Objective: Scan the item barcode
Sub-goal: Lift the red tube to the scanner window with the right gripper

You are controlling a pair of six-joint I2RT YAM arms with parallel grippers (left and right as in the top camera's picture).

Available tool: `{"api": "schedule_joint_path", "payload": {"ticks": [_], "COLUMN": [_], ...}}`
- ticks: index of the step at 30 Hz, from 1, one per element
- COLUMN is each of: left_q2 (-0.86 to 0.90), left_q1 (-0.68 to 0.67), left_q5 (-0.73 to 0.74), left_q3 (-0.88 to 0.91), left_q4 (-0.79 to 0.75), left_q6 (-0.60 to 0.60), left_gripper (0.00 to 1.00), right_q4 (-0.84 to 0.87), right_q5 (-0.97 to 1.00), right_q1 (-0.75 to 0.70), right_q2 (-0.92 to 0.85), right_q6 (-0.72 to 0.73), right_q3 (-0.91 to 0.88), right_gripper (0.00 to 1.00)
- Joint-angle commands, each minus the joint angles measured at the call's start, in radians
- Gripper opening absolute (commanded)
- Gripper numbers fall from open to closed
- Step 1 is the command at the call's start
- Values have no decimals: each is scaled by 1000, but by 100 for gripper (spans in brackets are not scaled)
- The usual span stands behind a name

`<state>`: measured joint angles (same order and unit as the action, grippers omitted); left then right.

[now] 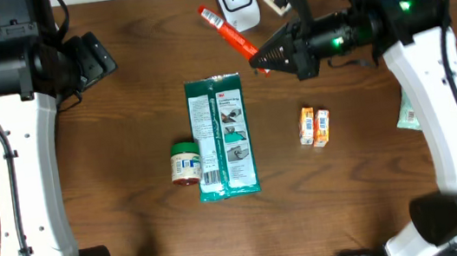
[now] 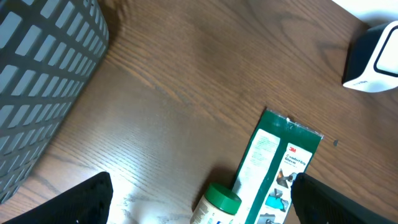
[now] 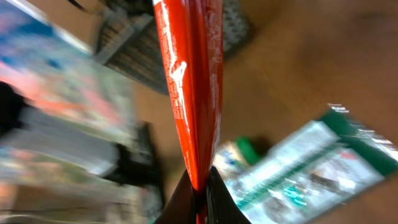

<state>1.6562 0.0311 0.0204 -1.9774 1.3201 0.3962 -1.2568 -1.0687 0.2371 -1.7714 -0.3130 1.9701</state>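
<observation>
On the brown table (image 1: 122, 115) I see a green 3M packet (image 1: 222, 136) lying flat mid-table, my left hand (image 1: 102, 60) hanging wide open over the far left, and my right hand (image 1: 257, 59) clamped shut on the slim red tube (image 1: 230, 33), just beside the white scanner (image 1: 236, 0).

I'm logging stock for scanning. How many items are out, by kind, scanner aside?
Red tube: 1
Green flat packet: 1
Green-lidded jar: 1
Orange boxes: 2
Pale green packet, half hidden: 1
Total: 6
</observation>
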Motion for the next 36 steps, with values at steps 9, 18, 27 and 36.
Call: {"api": "schedule_joint_path", "payload": {"ticks": [9, 18, 27, 36], "left_q2": [6, 6, 6, 6], "left_q1": [3, 3, 3, 3], "left_q5": [-5, -5, -5, -5], "left_q3": [-9, -9, -9, -9], "left_q4": [3, 3, 3, 3], "left_q6": [8, 8, 8, 8], "left_gripper": [92, 92, 92, 92], "right_q4": [-13, -63, 95, 169], "right_q5": [-457, -492, -492, -492], "right_q1": [-163, -189, -221, -230], "right_q2": [-227, -238, -326, -381], "right_q6": [45, 85, 318, 386], "right_q3": [4, -22, -22, -22], "right_gripper": [1, 1, 1, 1]}}
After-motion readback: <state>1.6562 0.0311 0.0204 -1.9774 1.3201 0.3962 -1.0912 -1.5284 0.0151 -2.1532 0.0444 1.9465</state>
